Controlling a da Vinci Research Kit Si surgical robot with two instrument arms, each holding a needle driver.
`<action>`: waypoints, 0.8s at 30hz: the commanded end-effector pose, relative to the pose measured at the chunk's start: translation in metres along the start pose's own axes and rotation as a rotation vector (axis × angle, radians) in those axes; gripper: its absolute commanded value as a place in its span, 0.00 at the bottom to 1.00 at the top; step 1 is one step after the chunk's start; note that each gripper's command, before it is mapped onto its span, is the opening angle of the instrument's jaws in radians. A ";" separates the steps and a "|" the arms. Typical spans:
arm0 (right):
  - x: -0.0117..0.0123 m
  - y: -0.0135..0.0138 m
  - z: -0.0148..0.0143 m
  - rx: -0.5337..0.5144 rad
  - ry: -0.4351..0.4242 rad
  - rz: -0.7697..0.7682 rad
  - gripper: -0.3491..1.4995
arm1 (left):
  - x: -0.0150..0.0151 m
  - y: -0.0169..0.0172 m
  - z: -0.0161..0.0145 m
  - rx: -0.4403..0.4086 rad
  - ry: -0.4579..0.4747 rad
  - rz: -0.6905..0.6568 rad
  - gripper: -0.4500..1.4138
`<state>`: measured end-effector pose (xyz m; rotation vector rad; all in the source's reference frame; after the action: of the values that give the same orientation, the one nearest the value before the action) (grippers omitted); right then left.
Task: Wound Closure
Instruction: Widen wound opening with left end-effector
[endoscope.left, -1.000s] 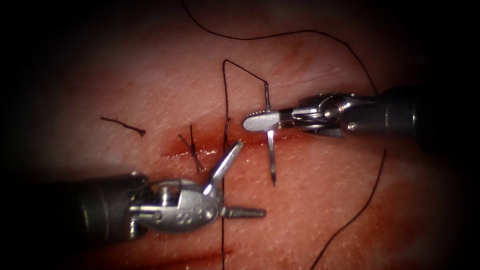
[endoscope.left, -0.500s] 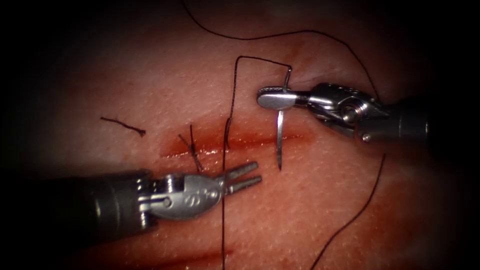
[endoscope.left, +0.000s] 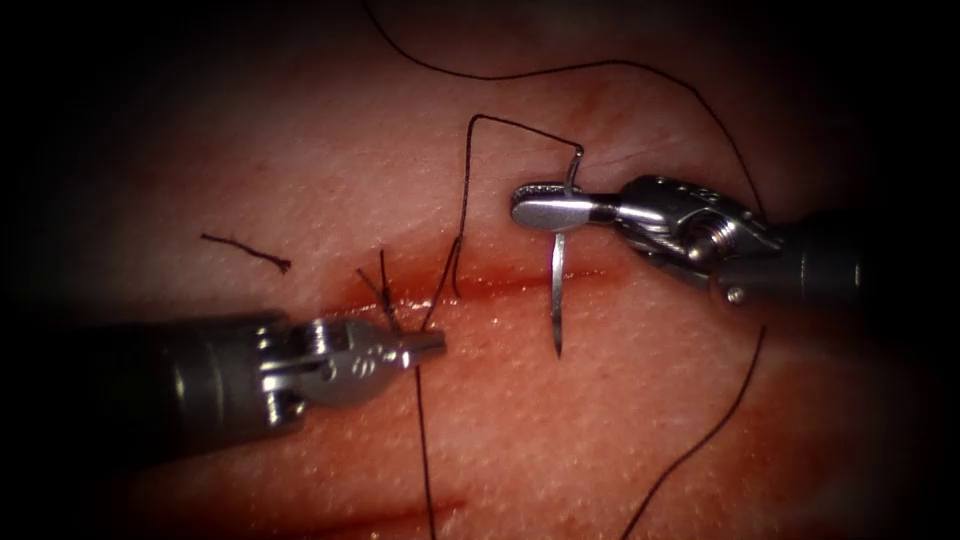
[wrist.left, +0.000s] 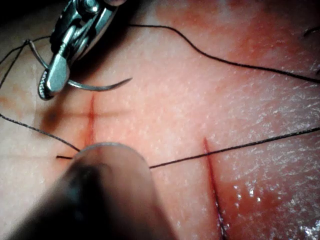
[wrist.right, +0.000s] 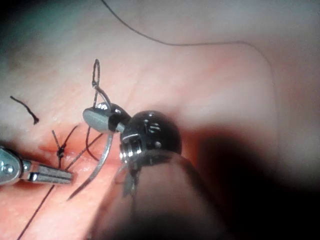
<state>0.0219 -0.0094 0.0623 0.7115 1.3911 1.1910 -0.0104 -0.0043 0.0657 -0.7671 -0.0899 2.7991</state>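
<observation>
Needle (endoscope.left: 557, 290) hung clear of the tissue (endoscope.left: 620, 400) across the cut (endoscope.left: 500, 285), pinched near its thread end by the right end effector (endoscope.left: 545, 210), while the left end effector (endoscope.left: 425, 345) pinched the thread (endoscope.left: 420, 420).

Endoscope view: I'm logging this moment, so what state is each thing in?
Right tool: shut on the needle near its thread end.
Needle: free of the tissue, tip hanging past the cut.
Left tool: shut on the thread just below the cut.
Thread: runs from the needle's end, through the cut, to the left tool.
Cut: partly closed, one knotted stitch at its left.
</observation>
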 end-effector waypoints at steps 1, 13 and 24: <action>-0.0001 0.0003 0.0009 0.005 0.000 -0.003 0.00 | 0.0001 -0.0003 0.0008 -0.005 -0.006 -0.003 0.00; -0.0009 -0.0005 0.0012 0.017 -0.002 -0.018 0.00 | -0.0013 -0.0037 0.0042 -0.047 -0.066 0.011 0.00; -0.0013 -0.0004 0.0018 0.078 -0.008 -0.153 0.00 | -0.0034 -0.0063 0.0066 -0.107 -0.148 0.031 0.00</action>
<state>0.0233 -0.0104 0.0621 0.6459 1.4728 1.0139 -0.0090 0.0007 0.0734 -0.5727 -0.2714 2.9052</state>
